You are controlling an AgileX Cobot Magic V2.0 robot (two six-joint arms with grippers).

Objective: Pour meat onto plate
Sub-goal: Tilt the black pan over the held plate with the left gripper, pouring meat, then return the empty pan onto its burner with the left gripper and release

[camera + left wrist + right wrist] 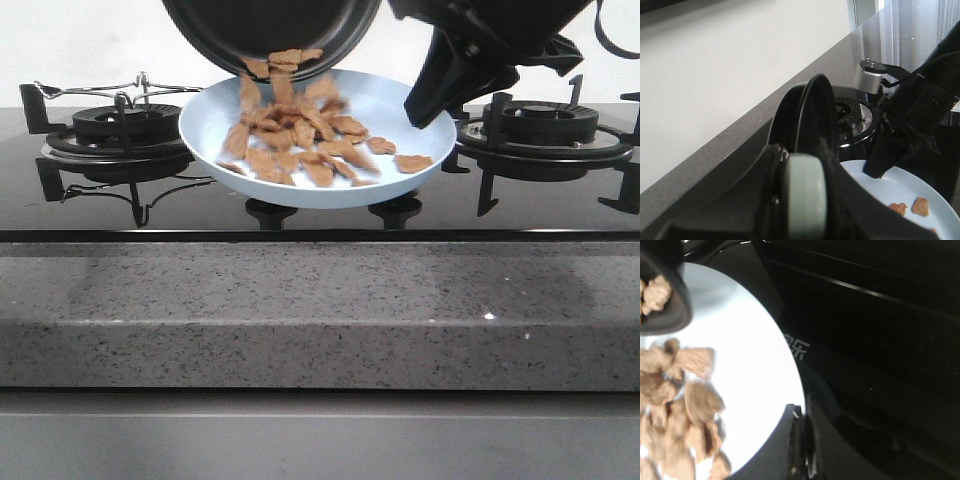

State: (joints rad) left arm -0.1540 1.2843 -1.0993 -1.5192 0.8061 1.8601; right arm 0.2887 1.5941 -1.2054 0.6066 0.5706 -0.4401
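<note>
The plate point(405, 105) is showing a pale blue-white, plain and unpatterned, and in the right wrist view its surface point(747, 360) is reading almost pure white. The meat point(300, 135) lying on the plate is showing light brown to orange-brown, with darker brown edges on some pieces. The pan point(270, 25) above the plate is showing solid black. The burner grates point(105, 135) to either side of the plate are appearing black against a glossy dark hob. The countertop point(320, 310) in front of the plate is showing grey speckled with fine dark and light flecks.
</note>
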